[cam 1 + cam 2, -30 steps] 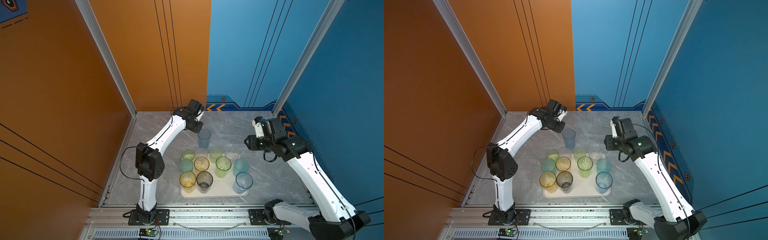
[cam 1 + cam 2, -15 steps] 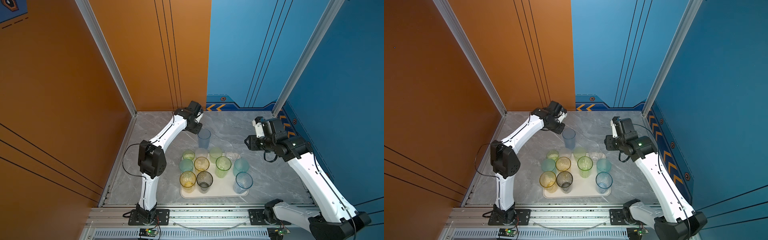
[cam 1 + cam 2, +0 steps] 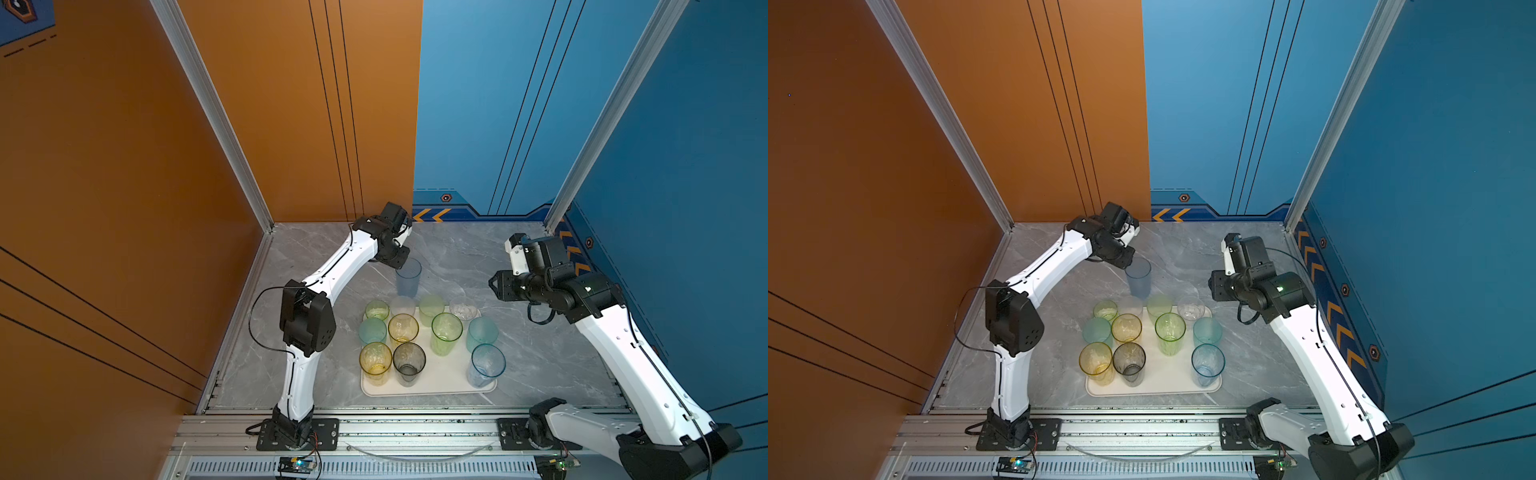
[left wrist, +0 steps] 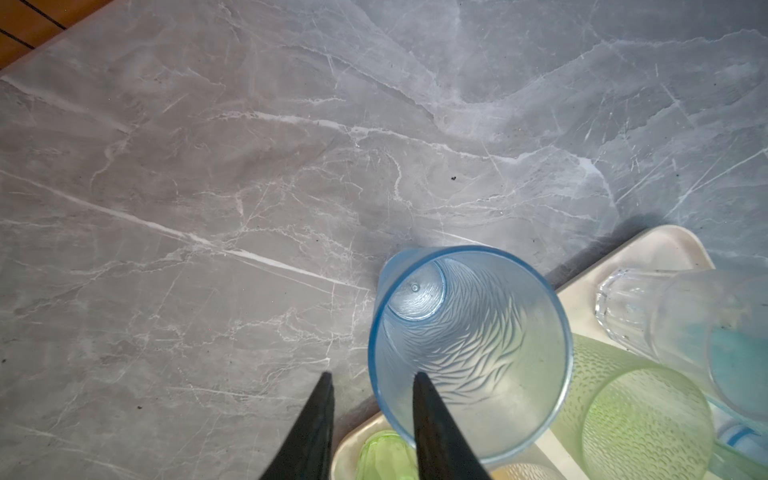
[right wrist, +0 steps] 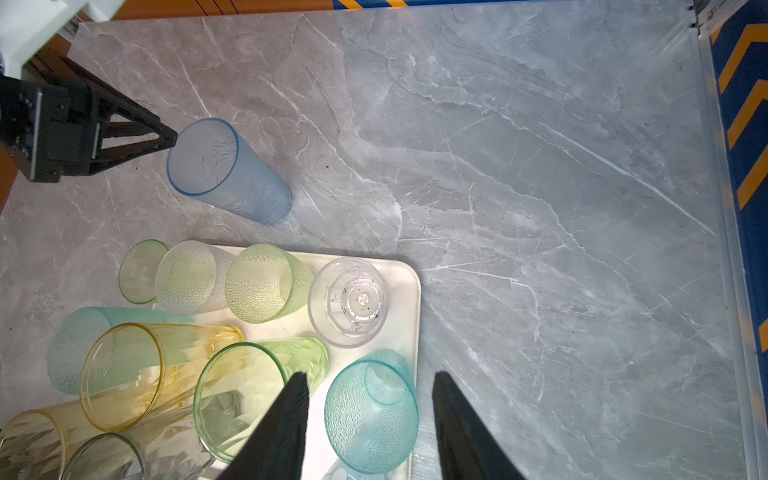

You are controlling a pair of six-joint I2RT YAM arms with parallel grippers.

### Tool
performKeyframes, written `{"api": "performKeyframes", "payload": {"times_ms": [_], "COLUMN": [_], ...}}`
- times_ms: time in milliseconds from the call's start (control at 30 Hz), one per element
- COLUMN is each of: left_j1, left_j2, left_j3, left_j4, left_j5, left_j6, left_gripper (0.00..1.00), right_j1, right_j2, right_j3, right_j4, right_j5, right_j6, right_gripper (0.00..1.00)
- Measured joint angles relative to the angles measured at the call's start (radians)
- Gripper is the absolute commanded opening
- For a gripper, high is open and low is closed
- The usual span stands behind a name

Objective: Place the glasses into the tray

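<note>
Since a second ago my whole left arm has shifted slightly, the gripper coming down a little; the blue tumbler [image 3: 408, 276] stands where it stood, upright and mouth up on the grey marble table [image 3: 540, 345], just behind the far edge of the tray [image 3: 440, 374] and not in it. It is tall, pale blue and translucent, tapers toward its base, and carries a feathery wave relief down its wall [image 4: 469, 353]. My left gripper [image 4: 372, 374] sits at its rim with the jaws apart, one finger outside the wall and the other over the mouth, a gap showing on each side, so nothing is pinched. The other eleven glasses crowd the cream-white tray in both top views: yellow, smoky grey, green, teal, blue and clear ones, several dimpled, one short clear one at the far right corner. Whether those along the left edge stand fully inside the rim I cannot tell. My right gripper [image 5: 370, 374] hangs in the air off to the right of the tray, jaws apart and empty.
</note>
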Motion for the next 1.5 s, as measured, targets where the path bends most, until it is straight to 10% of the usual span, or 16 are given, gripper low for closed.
{"api": "performKeyframes", "payload": {"times_ms": [1500], "left_j1": [0.002], "left_j2": [0.109], "left_j3": [0.109], "left_j4": [-0.048], "left_j5": [-0.040], "left_j6": [0.045], "left_gripper": [0.00], "right_j1": [-0.031], "right_j2": [-0.018], "right_j3": [-0.037], "right_j4": [0.008], "right_j5": [-0.002], "right_j6": [-0.008], "right_gripper": [0.49]}}
